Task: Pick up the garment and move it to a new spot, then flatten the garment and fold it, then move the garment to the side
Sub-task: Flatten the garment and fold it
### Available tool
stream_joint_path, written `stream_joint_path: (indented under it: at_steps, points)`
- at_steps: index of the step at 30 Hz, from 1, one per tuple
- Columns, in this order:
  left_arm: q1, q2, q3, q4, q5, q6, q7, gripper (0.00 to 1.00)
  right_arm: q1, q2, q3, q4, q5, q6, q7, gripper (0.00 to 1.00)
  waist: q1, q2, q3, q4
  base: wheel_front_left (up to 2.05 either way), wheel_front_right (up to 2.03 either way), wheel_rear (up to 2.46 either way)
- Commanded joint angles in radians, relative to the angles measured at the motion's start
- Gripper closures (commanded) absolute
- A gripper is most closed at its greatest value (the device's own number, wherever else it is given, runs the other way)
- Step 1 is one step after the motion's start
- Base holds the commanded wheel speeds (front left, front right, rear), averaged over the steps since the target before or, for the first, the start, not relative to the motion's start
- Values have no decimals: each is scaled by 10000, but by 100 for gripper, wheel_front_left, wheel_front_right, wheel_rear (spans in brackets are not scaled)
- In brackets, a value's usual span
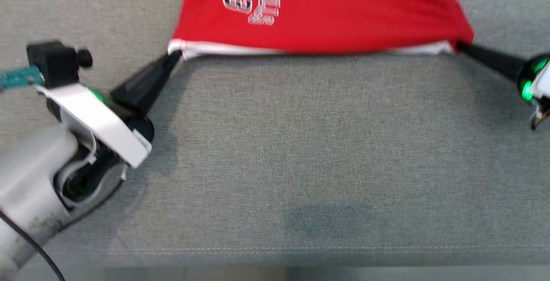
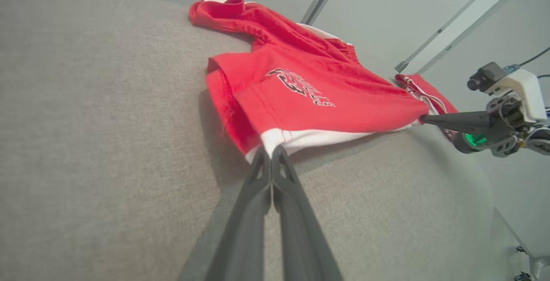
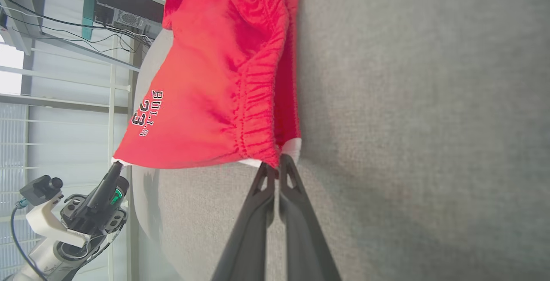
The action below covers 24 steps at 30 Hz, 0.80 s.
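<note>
Judging from the taut hem, the red garment is pinched at both corners by the clenched left gripper and right gripper, flattening is judged begun, and folding and shifting aside are left undone.

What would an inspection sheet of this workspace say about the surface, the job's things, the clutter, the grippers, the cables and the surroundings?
Surface: grey fabric surface, with one faint darker patch near the front edge.
Job's things: red shorts with a white hem and a "BULLS 23" print, stretched between the two grippers.
Clutter: another red cloth with white trim beyond the right gripper.
Grippers: left gripper shut on the hem's left corner; right gripper shut on the hem's right corner.
Cables: black cable along the left forearm; dark wires on the shelving.
Surroundings: pale metal shelving beyond the surface's edge.
</note>
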State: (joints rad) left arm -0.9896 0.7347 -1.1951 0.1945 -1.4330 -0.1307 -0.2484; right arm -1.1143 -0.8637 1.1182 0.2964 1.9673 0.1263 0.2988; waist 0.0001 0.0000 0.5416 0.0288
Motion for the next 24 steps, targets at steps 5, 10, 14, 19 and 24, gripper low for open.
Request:
stream_joint_path:
  at_steps: [5, 10, 14, 19, 24]
  points:
    - [1324, -89, 1045, 139, 70, 1, -130, 100, 1424, -607, 444, -300, -103, 44, -480, 100, -1, 0, -1401, 305, 0, 0, 0]
    - [2622, -469, 1255, 381, 242, 1, -131, 100, 2582, -311, 712, -273, 203, 44, -951, 100, -1, 0, -2473, 417, 0, 0, 0]
    - [3406, -335, 744, 196, -5, 0, -88, 100, 3343, -283, 842, -458, 479, 44, -950, 100, -1, 0, -3185, 474, 0, 0, 0]
    - [3902, 165, -90, -260, -536, 0, 570, 100, 4092, -610, 1066, -1005, 707, 44, -602, 100, -1, 0, -3909, 544, 0, 0, 0]
    - [4178, 920, -467, -904, -994, 0, 1717, 100, 4538, -1140, 1330, -1846, 787, 44, -105, 100, -1, 0, -4291, 527, 0, 0, 0]
